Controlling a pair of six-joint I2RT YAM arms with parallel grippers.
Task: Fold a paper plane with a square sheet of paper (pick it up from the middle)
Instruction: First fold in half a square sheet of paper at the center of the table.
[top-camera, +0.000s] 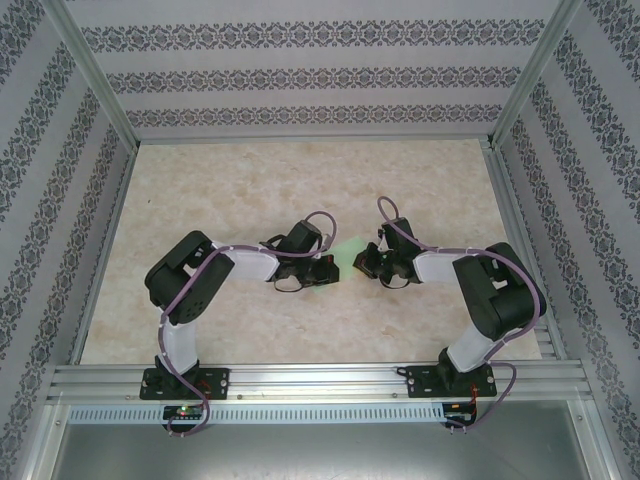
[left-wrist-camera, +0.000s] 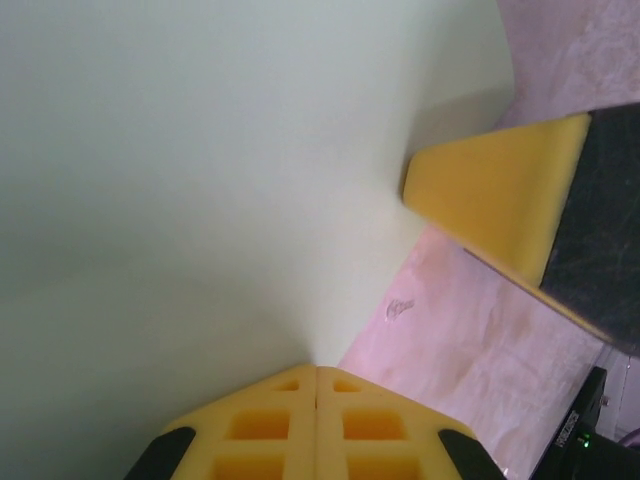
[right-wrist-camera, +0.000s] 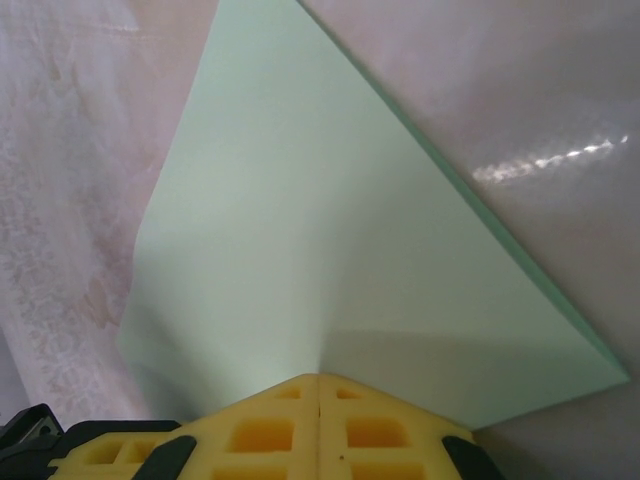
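The pale green square sheet of paper (top-camera: 350, 250) lies folded under my two grippers on the middle of the table. My left gripper (top-camera: 333, 268) presses on its left side and my right gripper (top-camera: 362, 262) on its right side. In the left wrist view the sheet (left-wrist-camera: 200, 180) lies flat under the tip of my shut left gripper (left-wrist-camera: 317, 372), and a yellow finger (left-wrist-camera: 500, 195) of the right gripper touches its far edge. In the right wrist view the sheet (right-wrist-camera: 320, 230) looks like a pointed triangle with a doubled right edge, pressed down under my shut right gripper (right-wrist-camera: 318, 378).
The beige marbled tabletop (top-camera: 300, 170) spreads beyond the grippers. Patterned walls and aluminium posts (top-camera: 95, 80) enclose it on three sides. A metal rail (top-camera: 320, 380) carrying both arm bases runs along the near edge.
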